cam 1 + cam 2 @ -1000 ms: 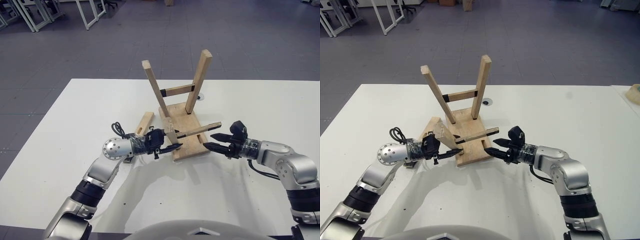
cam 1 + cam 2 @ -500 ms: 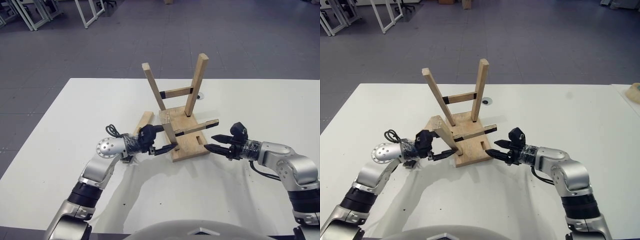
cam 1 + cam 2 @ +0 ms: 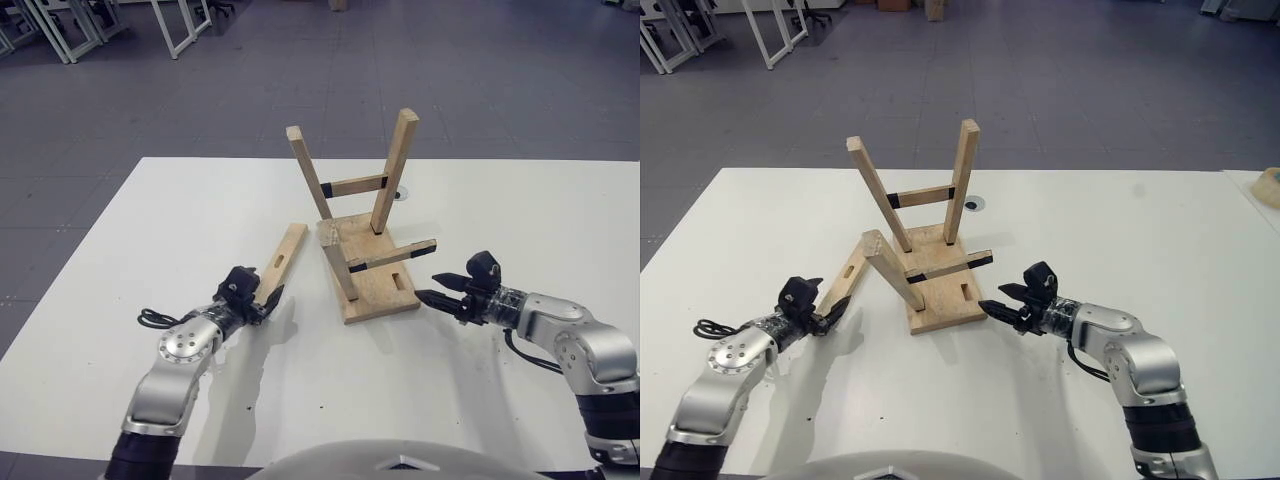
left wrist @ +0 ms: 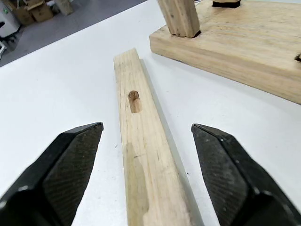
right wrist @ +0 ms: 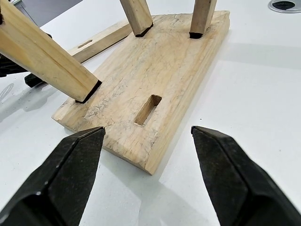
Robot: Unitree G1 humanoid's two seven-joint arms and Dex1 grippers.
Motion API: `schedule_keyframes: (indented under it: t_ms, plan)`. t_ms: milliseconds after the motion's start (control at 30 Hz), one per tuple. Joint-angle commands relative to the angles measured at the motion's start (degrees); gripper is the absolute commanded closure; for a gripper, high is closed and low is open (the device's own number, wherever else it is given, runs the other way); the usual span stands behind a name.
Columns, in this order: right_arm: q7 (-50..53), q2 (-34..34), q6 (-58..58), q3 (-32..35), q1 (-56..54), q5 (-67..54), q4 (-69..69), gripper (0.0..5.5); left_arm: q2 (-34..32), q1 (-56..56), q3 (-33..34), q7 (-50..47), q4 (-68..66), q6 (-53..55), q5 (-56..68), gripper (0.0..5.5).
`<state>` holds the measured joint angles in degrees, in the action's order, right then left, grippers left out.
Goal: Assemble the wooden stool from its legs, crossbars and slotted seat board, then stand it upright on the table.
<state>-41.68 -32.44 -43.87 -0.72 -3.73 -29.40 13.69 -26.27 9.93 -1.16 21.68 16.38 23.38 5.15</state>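
At left tool (image 3: 270,302), loose leg (image 3: 288,250) partly hidden.

My left fingers (image 4: 70,160) stand wide apart around the loose leg (image 4: 141,155), with bare table (image 4: 61,80) either side of it. Ahead, the seat board (image 4: 235,52) bars the way. My right fingers (image 5: 61,174), wide too, face the board's empty slot (image 5: 147,109); a mounted leg (image 5: 42,56) slants just beyond one fingertip.

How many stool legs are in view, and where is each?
4. Three stand in the seat board: far-left leg, far-right leg, near-left leg. The loose leg lies flat on the table beside the board, between the left gripper's open fingers.
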Motion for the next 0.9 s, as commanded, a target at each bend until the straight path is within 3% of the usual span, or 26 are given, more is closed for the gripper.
schedule_keyframes:
  t_ms: [33, 267, 467, 567, 733, 800, 900]
  plan:
    - [0.3, 0.1, 0.1, -0.3, -0.4, 0.3, 0.9, 2.12, 1.3, 1.1, -0.3, -2.8, 0.4, 3.3, -2.0, 2.01]
    - [0.0, -0.1, 0.2, -0.8, -0.2, 0.5, 0.7, 2.12, 4.1, 2.3, 0.5, -4.2, 0.4, 9.1, -0.5, 2.01]
    - [0.2, 0.0, 0.5, -0.9, -0.3, 0.6, 0.7, 2.12, 6.2, 1.7, 2.3, -5.0, 4.3, 18.5, 3.6, 3.05]
    - [1.9, 0.5, 0.1, 2.9, -2.4, -0.6, -0.6, 2.12, 6.4, 0.0, 3.5, -6.9, 6.0, 21.4, 3.4, 3.46]
    - [3.7, -0.5, -6.2, 14.6, -10.0, -9.6, -2.0, 2.12, 9.7, -11.8, 17.2, -10.7, 2.8, 9.8, 9.0, 3.46]
    - [4.9, -0.3, -9.8, 18.4, -14.5, -15.1, -1.9, 1.92, 9.0, -17.7, 23.3, -8.0, 1.7, 8.1, 16.1, 3.46]
    - [6.8, 1.1, -15.6, 23.0, -19.9, -26.6, 0.2, 1.46, 4.9, -24.2, 26.7, 0.0, 3.0, 12.0, 28.6, 3.46]
